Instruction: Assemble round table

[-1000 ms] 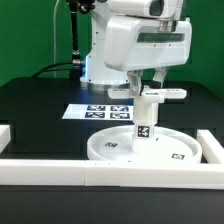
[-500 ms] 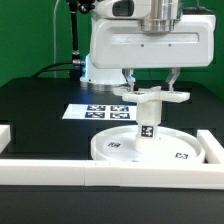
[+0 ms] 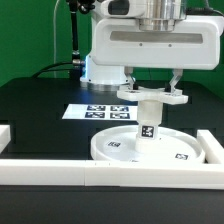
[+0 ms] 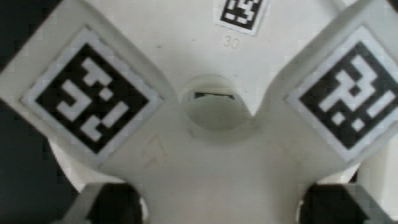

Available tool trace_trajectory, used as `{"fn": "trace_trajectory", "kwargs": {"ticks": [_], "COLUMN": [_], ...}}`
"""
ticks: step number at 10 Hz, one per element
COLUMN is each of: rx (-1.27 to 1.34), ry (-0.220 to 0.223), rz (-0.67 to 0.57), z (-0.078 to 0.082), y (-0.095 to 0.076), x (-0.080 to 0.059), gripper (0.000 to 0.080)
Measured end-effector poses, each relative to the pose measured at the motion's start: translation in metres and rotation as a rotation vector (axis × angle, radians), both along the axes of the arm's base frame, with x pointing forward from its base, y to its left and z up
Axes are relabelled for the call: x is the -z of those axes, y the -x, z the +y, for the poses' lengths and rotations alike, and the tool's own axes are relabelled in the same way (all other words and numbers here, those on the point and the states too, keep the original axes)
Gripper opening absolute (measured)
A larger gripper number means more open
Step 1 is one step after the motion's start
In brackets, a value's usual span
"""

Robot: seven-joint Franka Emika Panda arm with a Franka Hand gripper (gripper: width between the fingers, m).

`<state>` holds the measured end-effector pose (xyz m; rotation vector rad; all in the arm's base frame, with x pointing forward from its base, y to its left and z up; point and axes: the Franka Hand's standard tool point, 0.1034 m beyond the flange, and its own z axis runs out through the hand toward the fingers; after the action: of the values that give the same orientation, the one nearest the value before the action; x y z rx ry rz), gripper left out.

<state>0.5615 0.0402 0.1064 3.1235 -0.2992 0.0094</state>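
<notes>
We see a black worktop (image 3: 40, 110) edged by white border rails (image 3: 60, 166), with the robot arm (image 3: 150, 45) filling the upper part of the exterior view. Below it the large disc (image 3: 150, 148) lies flat just behind the front rail; the short leg (image 3: 146, 122) stands upright on its hub, carrying the cross-shaped foot (image 3: 152, 95) on top. The marker board (image 3: 100, 111) lies behind. Every label is a black-and-white square tag. We cannot tell whether the gripper (image 4: 217, 198) is clenched or released.

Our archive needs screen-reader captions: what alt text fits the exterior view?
A white robot gripper is at the cross-shaped foot atop the short leg standing upright in the round tabletop disc, with the marker board behind and white border rails in front.
</notes>
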Motion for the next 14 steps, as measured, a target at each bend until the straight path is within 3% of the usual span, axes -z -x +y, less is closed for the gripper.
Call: {"fn": "trace_trajectory", "kwargs": {"ticks": [3,7,14], "rx": [0.363,0.818,1.351], "ry": [-0.062,-0.110,-0.155], "rz": [-0.019,-0.019,0.011], "z": [-0.0019,-0.0014,-0.0014], "y": [-0.0003,-0.0008,-0.0015], "x": [0.0015,0.0024,0.0031], "gripper": [0.0440,0.0440,0.0440]}}
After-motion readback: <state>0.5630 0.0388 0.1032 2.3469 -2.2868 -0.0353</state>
